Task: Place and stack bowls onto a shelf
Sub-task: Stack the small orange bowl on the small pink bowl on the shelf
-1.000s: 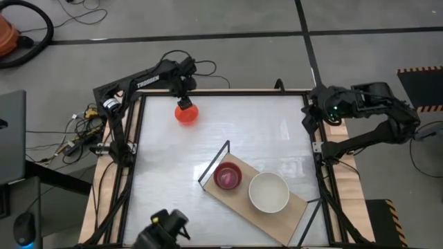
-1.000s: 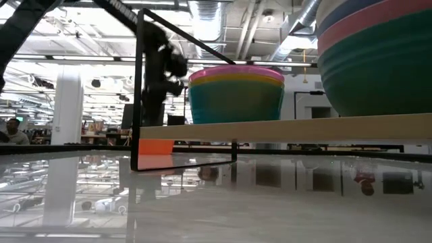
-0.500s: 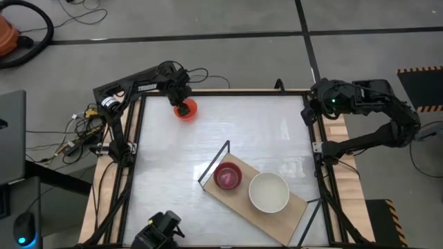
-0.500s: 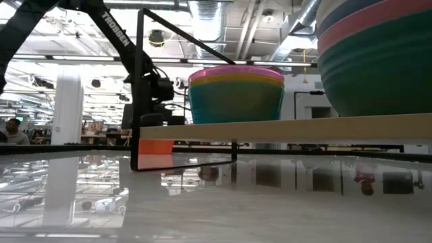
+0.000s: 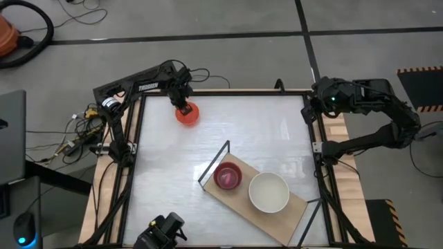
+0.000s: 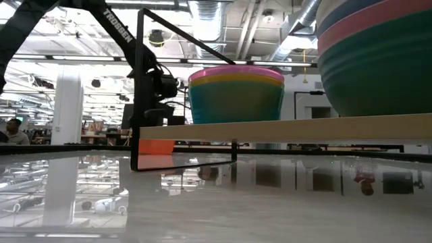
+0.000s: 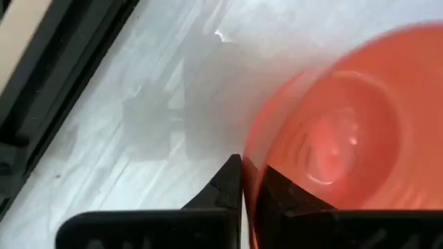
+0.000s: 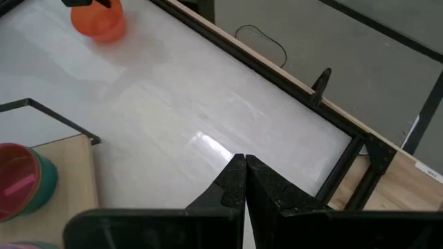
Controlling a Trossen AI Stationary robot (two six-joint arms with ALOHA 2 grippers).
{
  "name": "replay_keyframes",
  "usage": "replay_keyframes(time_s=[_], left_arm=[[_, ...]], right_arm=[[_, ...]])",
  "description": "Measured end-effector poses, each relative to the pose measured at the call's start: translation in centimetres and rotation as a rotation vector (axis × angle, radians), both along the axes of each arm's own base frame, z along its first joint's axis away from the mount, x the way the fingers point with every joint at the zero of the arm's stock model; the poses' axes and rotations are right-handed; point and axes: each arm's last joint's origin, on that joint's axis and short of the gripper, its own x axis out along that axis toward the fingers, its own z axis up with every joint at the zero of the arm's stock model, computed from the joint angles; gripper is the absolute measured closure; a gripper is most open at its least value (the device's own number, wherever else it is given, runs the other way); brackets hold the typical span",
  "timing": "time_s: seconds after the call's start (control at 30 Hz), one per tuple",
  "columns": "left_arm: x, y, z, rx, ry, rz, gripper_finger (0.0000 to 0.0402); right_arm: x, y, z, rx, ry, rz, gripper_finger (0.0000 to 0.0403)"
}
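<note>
The left gripper [image 5: 183,105] is sitting at the far left corner of the bench [image 5: 277,138], its fingers pinching the near rim of the red bowl [image 5: 187,113]; in the left wrist view the rim is passing between the 2 fingertips [image 7: 232,181], so the gripper is clamped on that bowl. The bowl appears to be resting on or just above the bench surface. The right gripper [image 8: 245,171] is waiting over the far right edge of the bench with its fingers pressed together and nothing between them.

The shelf [image 5: 228,200] is standing near the front centre, well apart from the red bowl. It is carrying 2 stacks: one topped by a pink bowl [image 5: 228,176], one topped by a white bowl [image 5: 268,192]. The low view is showing several colours layered in each stack. Judging from this, most of the work is looking done: only the red bowl is left off the shelf, needing carrying across and setting onto a stack.
</note>
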Motion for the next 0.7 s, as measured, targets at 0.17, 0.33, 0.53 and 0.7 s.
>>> replay_keyframes(time_s=[0.17,0.33,0.53,0.7], left_arm=[[1.4,-0.6,2.4,-0.012,0.011,-0.037,0.0401],[2.8,-1.7,7.0,0.039,-0.036,-0.090,0.0401],[4.6,-4.0,15.0,0.161,-0.171,-0.163,0.0401],[6.4,-7.3,21.0,0.288,-0.316,-0.274,0.0402]], right_arm=[[0.0,0.0,0.0,-0.002,0.002,0.004,0.0372],[0.0,0.0,0.0,-0.004,0.005,0.008,0.0372],[0.0,0.0,0.0,-0.020,0.025,0.038,0.0372],[0.0,0.0,0.0,-0.025,0.031,0.047,0.0372]])
